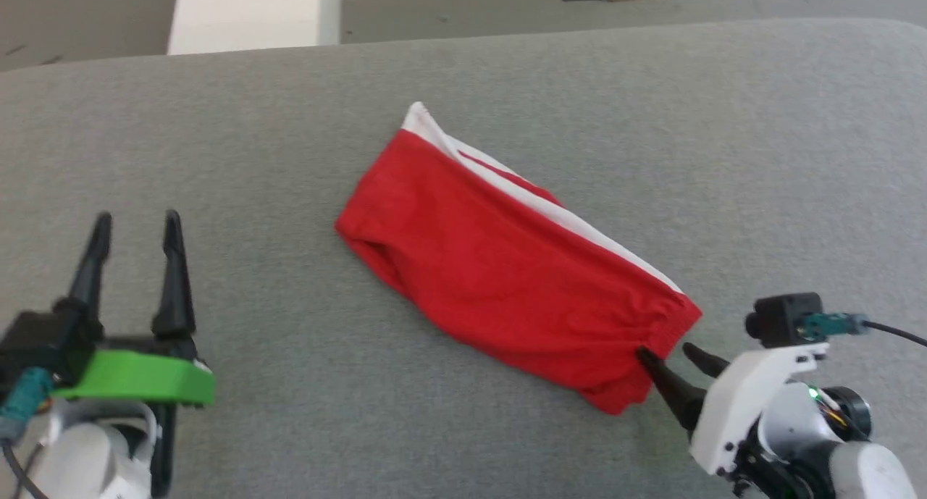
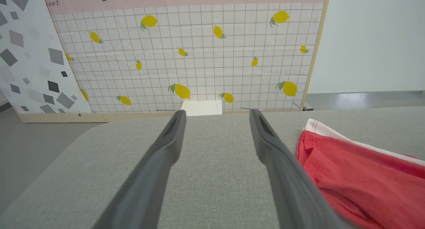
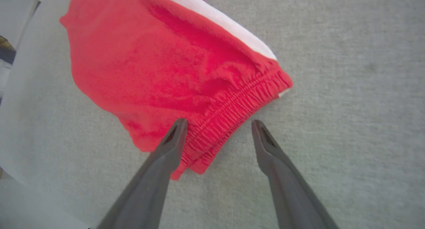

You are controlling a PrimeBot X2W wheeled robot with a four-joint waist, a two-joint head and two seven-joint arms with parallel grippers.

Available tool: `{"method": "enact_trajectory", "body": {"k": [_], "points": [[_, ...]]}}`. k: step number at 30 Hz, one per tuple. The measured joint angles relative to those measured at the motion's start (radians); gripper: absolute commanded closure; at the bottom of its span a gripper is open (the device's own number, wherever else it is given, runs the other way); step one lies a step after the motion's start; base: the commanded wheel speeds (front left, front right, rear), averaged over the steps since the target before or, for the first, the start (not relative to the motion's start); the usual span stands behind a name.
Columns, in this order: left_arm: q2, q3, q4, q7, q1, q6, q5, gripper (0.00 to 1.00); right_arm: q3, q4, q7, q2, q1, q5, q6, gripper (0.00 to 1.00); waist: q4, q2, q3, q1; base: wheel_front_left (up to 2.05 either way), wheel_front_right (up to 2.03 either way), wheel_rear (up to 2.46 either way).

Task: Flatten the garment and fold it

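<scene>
Red shorts [image 1: 500, 267] (white side band) lie folded; right tool [image 1: 664, 350] spread wide at their waistband, left tool [image 1: 137, 215] wide, well apart.

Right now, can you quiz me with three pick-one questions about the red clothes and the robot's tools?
1. Where is the right tool?
A. On the floor
B. At the gathered end of the bright red soft knit garment
C. Inside a box

2. What colour is the band along the garment's far edge?
A. White
B. Blue
C. Yellow

3. How is the left tool?
A. Shut on the garment
B. Shut, empty
C. Open, empty, over the grey fabric cushion

Answers:
1. B: in the right wrist view, one finger lies over the elastic hem and the other just past it.
2. A: a white strip lines the red.
3. C: its fingers stand apart with bare cushion between them.
</scene>
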Motion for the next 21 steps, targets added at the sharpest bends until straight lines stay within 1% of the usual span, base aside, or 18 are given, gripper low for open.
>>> {"method": "enact_trajectory", "body": {"k": [6,9,12,14,15,16,17,21], "points": [[-0.036,-0.012,0.001,0.0,0.039,-0.001,-0.007,0.0,0.028,0.115,0.007,0.0,-0.065,-0.035,0.0,0.0,0.053,0.0,-0.002,0.0,0.0,0.0,0.0],[-0.047,-0.014,0.005,0.0,0.04,-0.002,-0.008,0.0,0.021,0.166,0.009,0.0,-0.088,-0.086,0.0,0.0,0.075,0.0,0.001,0.0,0.0,0.0,0.0],[-0.055,-0.014,0.01,-0.001,0.04,-0.007,-0.008,0.0,0.013,0.182,0.016,0.002,-0.1,-0.14,0.001,0.0,0.09,0.0,0.006,0.0,0.0,0.0,0.0],[-0.056,-0.013,0.015,-0.001,0.04,-0.011,-0.008,0.0,0.015,0.188,0.029,0.002,-0.105,-0.142,0.001,0.0,0.093,0.0,0.011,0.0,0.0,0.0,0.0],[-0.056,-0.014,0.018,-0.002,0.04,-0.015,-0.009,0.0,0.015,0.19,0.04,0.002,-0.106,-0.144,0.001,0.29,0.094,0.0,0.013,0.0,0.0,0.0,0.0],[-0.057,-0.016,0.022,-0.002,0.04,-0.019,-0.01,0.0,0.016,0.19,0.048,0.002,-0.109,-0.146,0.001,0.68,0.093,0.0,0.014,0.0,0.0,0.0,0.0],[-0.058,-0.019,0.028,-0.002,0.04,-0.023,-0.013,0.0,0.017,0.19,0.051,0.002,-0.11,-0.148,0.001,1.0,0.091,0.0,0.015,0.0,0.0,0.0,0.0],[-0.061,-0.047,0.039,0.038,0.031,-0.049,-0.045,0.0,0.016,0.19,0.059,0.0,-0.113,-0.149,0.001,1.0,0.079,0.0,0.017,0.0,0.0,0.0,0.0]]}}
